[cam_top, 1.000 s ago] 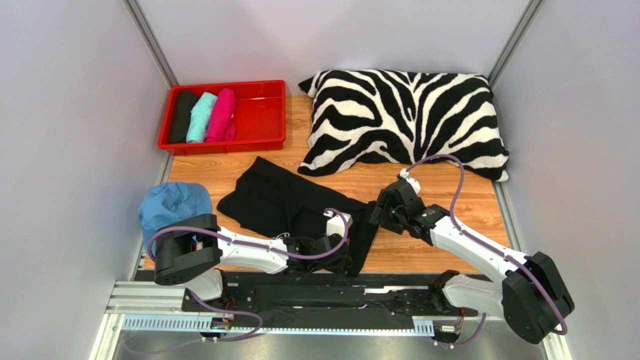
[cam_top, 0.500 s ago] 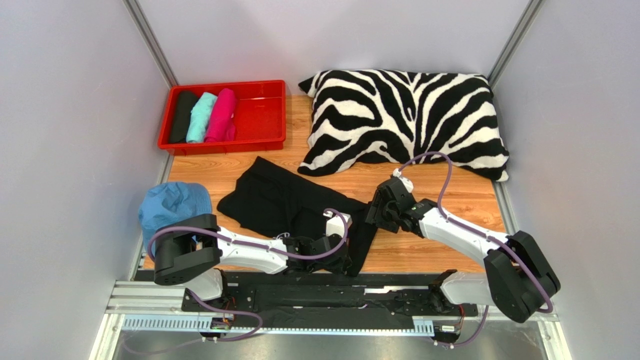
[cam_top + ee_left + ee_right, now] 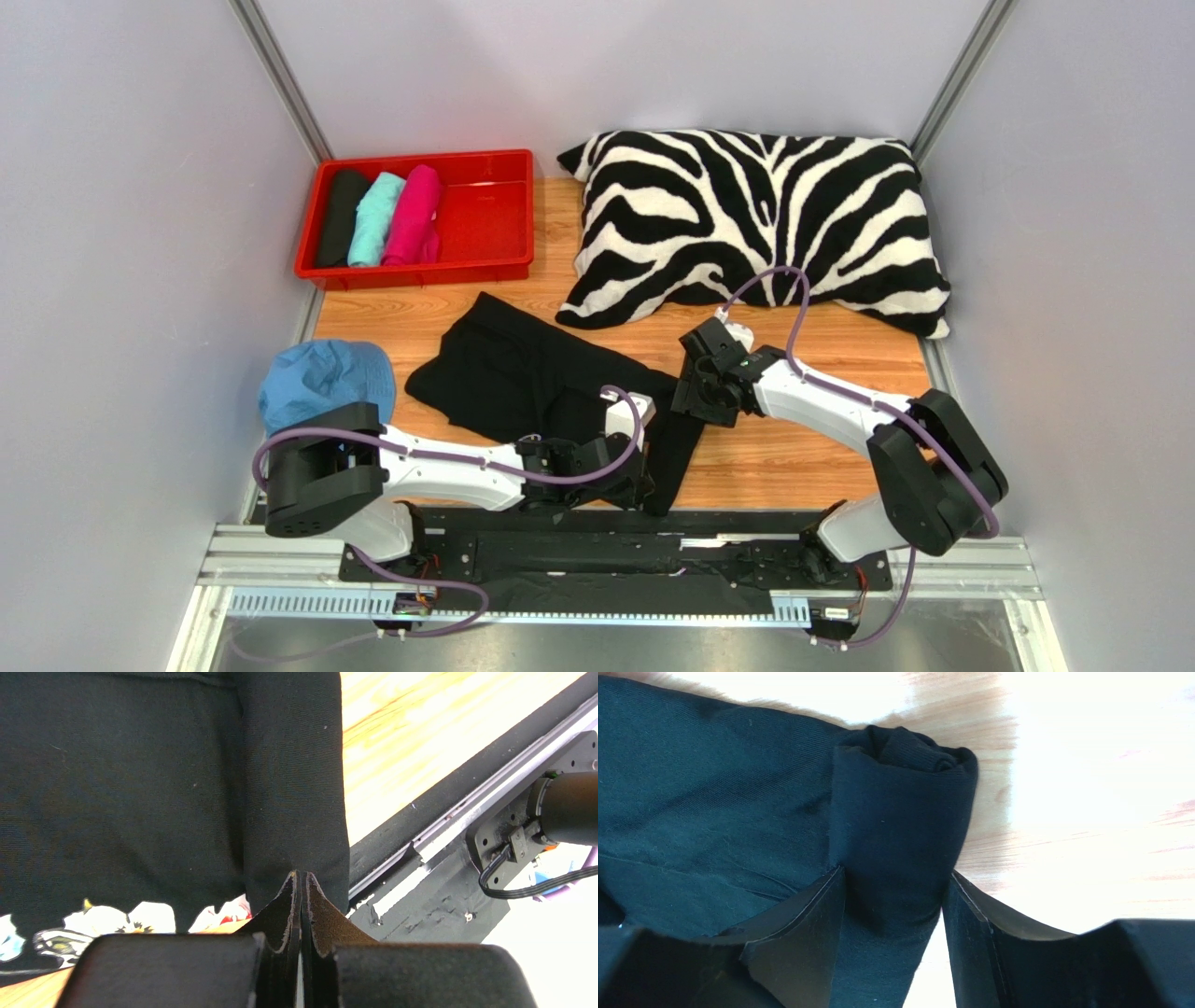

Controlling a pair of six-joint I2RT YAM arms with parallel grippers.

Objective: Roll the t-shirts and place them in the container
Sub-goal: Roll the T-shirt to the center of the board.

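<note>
The black t-shirt [image 3: 519, 371] lies spread on the table [image 3: 828, 462], in front of the zebra pillow [image 3: 758, 210]. Its right edge is wound into a tight rolled edge [image 3: 906, 756]. Your right fingers [image 3: 808, 924] straddle this rolled edge, one on each side, still part open and not yet gripping it. Your left fingers [image 3: 286, 906] are pressed together on the near hem of the same strip, near the white print [image 3: 105, 920]. A black roll [image 3: 341, 217], a teal roll [image 3: 376, 219] and a pink roll [image 3: 415, 214] lie side by side at the left end of the red tray [image 3: 488, 224].
</note>
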